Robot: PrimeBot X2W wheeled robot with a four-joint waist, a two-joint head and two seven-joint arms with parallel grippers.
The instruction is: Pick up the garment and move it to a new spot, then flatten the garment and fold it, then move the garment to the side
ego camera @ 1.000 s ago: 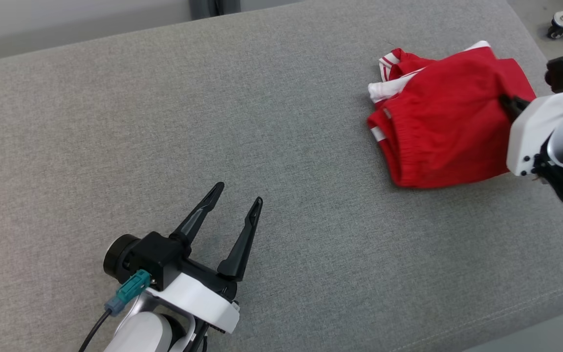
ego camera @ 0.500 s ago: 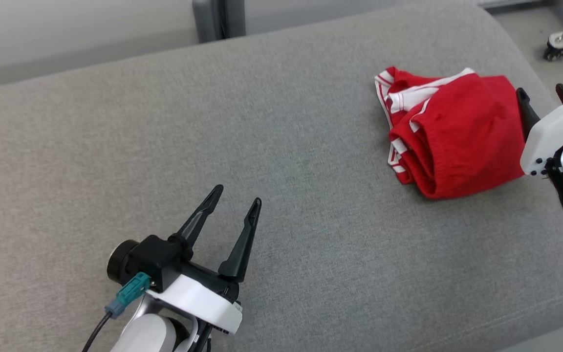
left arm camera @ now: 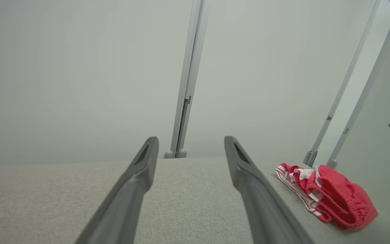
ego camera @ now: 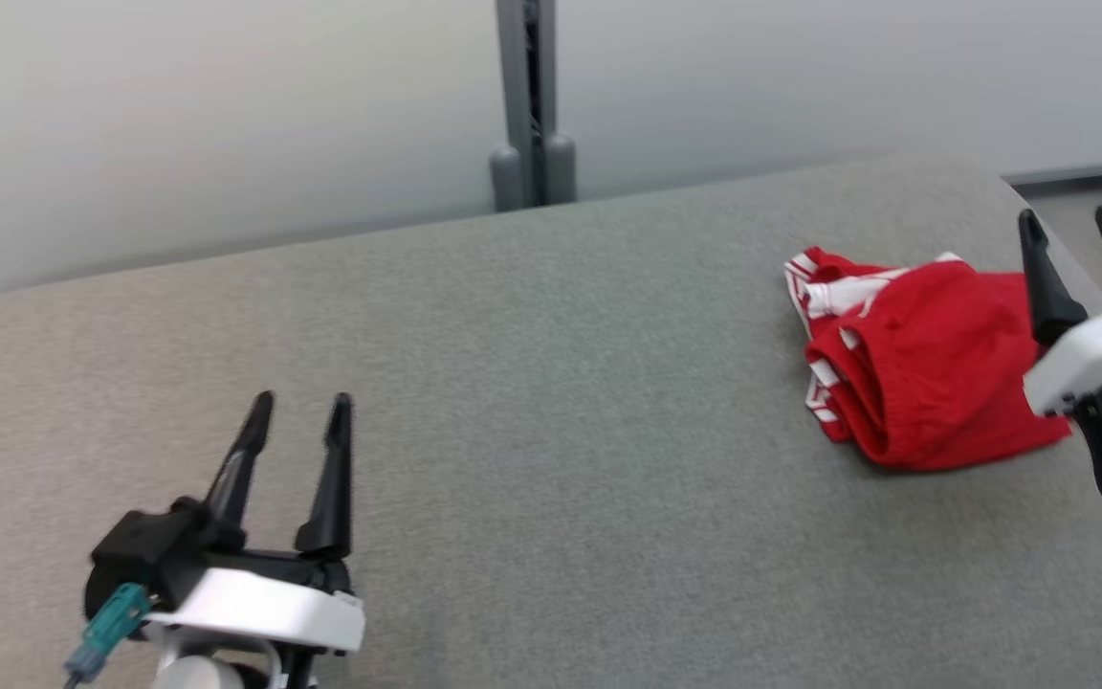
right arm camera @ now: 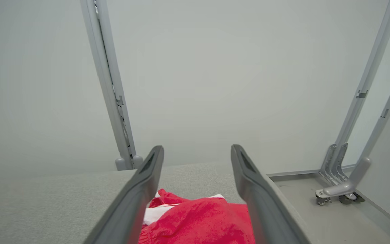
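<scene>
The red garment with white stripes lies as a folded, crumpled bundle on the grey fabric-covered bench, close to its far right corner. The white-striped edges of the garment turn toward the left side of the bench. The right gripper is just at the right edge of the garment, with its two dark fingers spread and nothing between them. The left gripper is over the near left part of the bench, well apart from the garment; its fingers are also spread and empty. A grey metal post stands behind the far edge.
</scene>
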